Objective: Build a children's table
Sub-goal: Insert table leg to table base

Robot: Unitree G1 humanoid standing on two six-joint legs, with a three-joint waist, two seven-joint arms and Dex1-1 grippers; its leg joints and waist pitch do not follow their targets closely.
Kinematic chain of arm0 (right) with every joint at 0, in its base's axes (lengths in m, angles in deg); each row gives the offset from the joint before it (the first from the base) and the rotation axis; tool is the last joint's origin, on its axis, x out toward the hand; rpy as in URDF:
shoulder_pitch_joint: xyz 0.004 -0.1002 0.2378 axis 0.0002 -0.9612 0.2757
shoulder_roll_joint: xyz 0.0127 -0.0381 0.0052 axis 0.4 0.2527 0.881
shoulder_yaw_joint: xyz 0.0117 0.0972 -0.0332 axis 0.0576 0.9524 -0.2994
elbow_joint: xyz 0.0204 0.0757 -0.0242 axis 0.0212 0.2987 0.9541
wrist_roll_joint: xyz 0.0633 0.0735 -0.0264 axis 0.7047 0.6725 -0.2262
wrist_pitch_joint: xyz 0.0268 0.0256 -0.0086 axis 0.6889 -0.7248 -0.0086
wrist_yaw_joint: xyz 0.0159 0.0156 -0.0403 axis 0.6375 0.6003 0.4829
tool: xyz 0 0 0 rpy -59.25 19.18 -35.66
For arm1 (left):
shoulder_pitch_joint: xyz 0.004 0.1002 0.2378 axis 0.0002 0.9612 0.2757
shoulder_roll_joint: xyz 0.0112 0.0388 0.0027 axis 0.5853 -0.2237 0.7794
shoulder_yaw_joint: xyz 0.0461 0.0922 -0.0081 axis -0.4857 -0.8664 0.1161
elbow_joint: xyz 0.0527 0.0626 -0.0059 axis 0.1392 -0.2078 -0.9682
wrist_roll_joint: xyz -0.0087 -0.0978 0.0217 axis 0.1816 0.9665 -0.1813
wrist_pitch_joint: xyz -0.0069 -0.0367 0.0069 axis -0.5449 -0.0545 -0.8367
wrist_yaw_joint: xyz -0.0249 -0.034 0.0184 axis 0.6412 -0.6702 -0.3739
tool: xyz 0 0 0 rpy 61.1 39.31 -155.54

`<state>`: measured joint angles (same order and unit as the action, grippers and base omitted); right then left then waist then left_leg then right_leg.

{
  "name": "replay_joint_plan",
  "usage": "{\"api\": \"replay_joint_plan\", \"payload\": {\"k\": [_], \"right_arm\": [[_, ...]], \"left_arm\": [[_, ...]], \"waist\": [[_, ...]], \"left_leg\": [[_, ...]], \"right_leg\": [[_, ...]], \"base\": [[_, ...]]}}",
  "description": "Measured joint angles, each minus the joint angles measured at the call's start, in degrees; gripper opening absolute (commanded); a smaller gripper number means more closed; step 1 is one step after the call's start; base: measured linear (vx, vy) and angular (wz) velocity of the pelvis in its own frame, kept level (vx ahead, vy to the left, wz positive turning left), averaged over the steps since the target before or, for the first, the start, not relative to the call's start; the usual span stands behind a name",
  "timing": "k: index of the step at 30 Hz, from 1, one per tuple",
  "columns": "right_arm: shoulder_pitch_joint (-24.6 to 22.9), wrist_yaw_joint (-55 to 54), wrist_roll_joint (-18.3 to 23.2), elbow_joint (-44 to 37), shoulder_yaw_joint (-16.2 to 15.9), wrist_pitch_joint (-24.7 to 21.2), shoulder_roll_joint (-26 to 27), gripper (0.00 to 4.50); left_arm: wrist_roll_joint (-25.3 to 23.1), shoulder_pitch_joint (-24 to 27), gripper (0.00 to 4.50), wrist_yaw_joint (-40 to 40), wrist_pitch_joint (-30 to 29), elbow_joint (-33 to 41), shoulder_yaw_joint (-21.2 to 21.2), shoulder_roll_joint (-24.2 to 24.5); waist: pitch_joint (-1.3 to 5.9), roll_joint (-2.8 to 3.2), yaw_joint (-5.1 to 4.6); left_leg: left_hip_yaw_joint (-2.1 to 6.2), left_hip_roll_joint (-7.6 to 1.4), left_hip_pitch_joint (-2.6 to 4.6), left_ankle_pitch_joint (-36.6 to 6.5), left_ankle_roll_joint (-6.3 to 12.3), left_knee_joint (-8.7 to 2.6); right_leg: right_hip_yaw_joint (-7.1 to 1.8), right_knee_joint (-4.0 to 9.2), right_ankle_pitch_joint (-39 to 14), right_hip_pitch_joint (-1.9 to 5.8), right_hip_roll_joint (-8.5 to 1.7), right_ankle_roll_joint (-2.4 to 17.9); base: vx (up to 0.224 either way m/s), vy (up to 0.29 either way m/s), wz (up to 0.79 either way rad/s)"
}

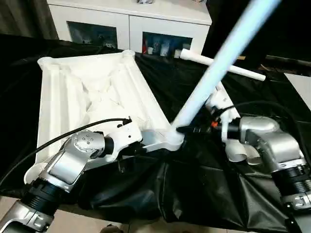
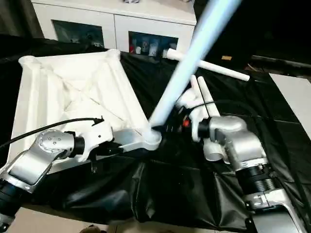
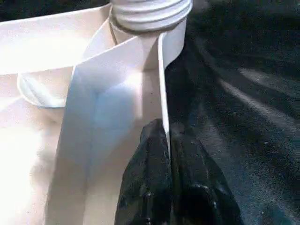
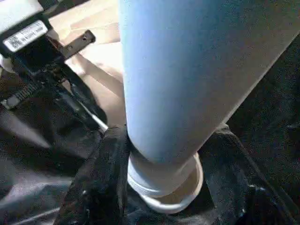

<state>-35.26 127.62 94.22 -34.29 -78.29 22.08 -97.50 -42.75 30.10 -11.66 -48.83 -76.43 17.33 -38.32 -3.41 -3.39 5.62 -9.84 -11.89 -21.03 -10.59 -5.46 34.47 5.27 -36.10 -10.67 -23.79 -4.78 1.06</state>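
Tabletop upside down on black cloth, left gripper clamped on rim, right gripper clasping leg base at near corner socket: keep straight, twist until seated.

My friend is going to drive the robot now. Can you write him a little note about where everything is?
Left gripper: shut on the tabletop's side wall, near the corner.
Right gripper: closed around the base of one leg, which stands tilted in that corner's socket.
Other loose legs lie on the black cloth behind.
Done: first leg entering.
Left: seat it, then fit the rest.
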Motion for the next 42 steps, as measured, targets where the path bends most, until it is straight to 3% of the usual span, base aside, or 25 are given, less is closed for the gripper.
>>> {"api": "replay_joint_plan", "payload": {"k": [10,26,31,42], "right_arm": [[4.29,1.96,-1.81,4.01,-2.89,0.10,-0.16,1.87],[10.26,11.59,-4.75,9.67,-7.23,0.00,-2.44,1.86],[11.39,13.45,-4.72,12.16,-7.20,-0.37,-2.15,1.86],[9.08,11.23,-2.50,16.32,-2.95,-0.79,1.04,1.86]], "left_arm": [[-0.02,0.02,0.00,0.36,0.00,0.01,-0.04,0.71],[0.22,0.85,0.00,2.82,0.00,1.71,-0.53,1.66],[0.31,0.90,0.00,3.14,-0.02,1.79,-0.65,1.69],[0.23,1.25,0.00,3.25,-0.27,2.02,-0.66,1.98]], "waist": [[0.04,-0.09,-0.44],[0.15,-0.35,0.07],[0.18,-0.39,0.26],[0.36,-0.66,0.17]], "left_leg": [[0.01,-0.01,0.05,0.02,-0.02,0.04],[0.04,-0.01,0.06,0.02,-0.01,0.12],[0.03,-0.01,0.06,0.03,-0.01,0.14],[0.04,-0.02,0.23,0.02,-0.01,0.14]], "right_leg": [[0.00,-0.06,0.04,0.02,0.00,0.05],[0.02,-0.06,0.06,0.12,0.00,0.08],[0.02,-0.07,0.06,0.13,0.00,0.08],[0.03,-0.07,0.06,0.35,0.00,0.08]], "base": [[0.000,0.000,0.00],[0.000,0.000,0.00],[0.000,0.000,0.00],[0.000,0.000,0.00]]}}
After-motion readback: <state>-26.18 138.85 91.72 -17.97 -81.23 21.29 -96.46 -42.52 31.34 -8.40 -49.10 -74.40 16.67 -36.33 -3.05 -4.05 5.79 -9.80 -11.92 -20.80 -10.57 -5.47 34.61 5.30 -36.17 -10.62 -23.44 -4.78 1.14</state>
